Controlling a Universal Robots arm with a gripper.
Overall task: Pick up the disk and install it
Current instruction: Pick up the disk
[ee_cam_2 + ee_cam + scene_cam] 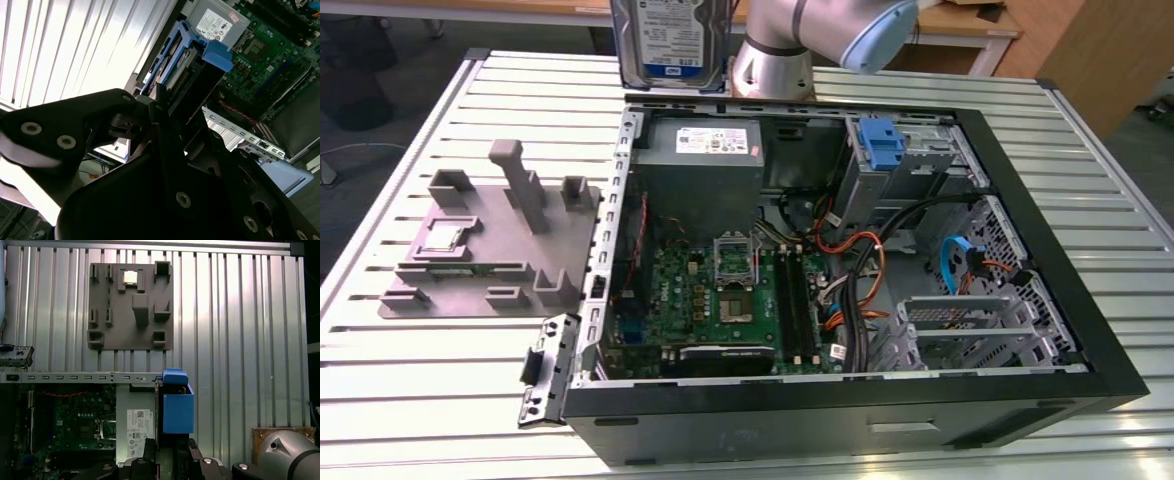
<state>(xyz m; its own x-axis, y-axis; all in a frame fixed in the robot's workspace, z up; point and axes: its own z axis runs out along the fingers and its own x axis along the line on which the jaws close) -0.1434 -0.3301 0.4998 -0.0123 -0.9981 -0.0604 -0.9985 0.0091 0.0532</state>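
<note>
The disk [670, 40], a silver drive with a blue-and-white label, hangs upright in the air above the back corner of the open computer case [854, 425], on the exterior view's left. In the second wrist view my gripper [172, 102] is shut on the disk [175, 60], whose blue carrier frame wraps its edges. The first wrist view looks down the disk [178, 407] edge-on, with the gripper [170, 452] below it. The disk hovers over the grey power supply [700, 140] and touches nothing else.
Inside the case lie a green motherboard [720, 290], cables and metal drive cages [974, 330]. A bare blue bracket [882, 140] sits in a bay at the back. A grey fixture plate [480, 240] holding a chip stands on the slatted table [427, 380], left of the case.
</note>
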